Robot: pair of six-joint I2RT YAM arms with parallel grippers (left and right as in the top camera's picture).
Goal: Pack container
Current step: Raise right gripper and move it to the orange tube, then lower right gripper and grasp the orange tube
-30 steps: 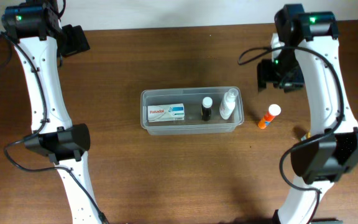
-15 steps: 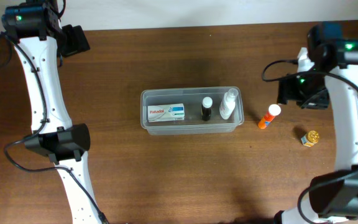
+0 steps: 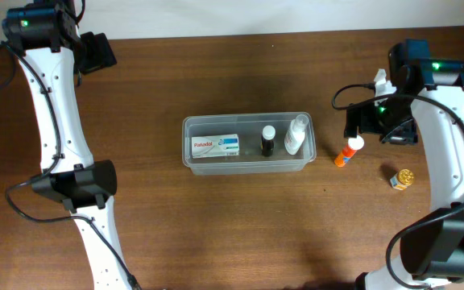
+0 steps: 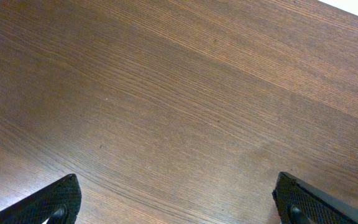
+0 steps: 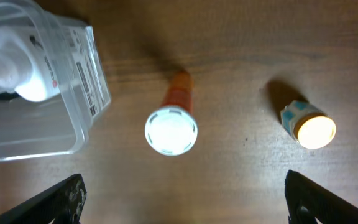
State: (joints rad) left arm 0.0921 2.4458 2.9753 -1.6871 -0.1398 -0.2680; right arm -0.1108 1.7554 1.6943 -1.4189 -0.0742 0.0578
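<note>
The clear plastic container (image 3: 192,164) sits mid-table and holds a white medicine box (image 3: 213,146), a small black bottle (image 3: 267,140) and a white spray bottle (image 3: 296,134). An orange tube with a white cap (image 3: 348,151) stands just right of it; it also shows in the right wrist view (image 5: 173,127) beside the container's corner (image 5: 79,140). A small gold-capped jar (image 3: 401,178) lies further right and shows in the right wrist view (image 5: 309,126). My right gripper (image 3: 380,127) is open and empty above the tube. My left gripper (image 3: 95,51) is open and empty at the far left over bare wood.
The wooden table (image 3: 232,234) spreads around the container. Its far edge meets a white wall behind both arms. The left wrist view shows only bare wood (image 4: 179,93) between the fingertips.
My right arm swung out to the right, uncovering the gold-capped jar, then came back a little left over the orange tube. The left arm and the objects have not moved.
</note>
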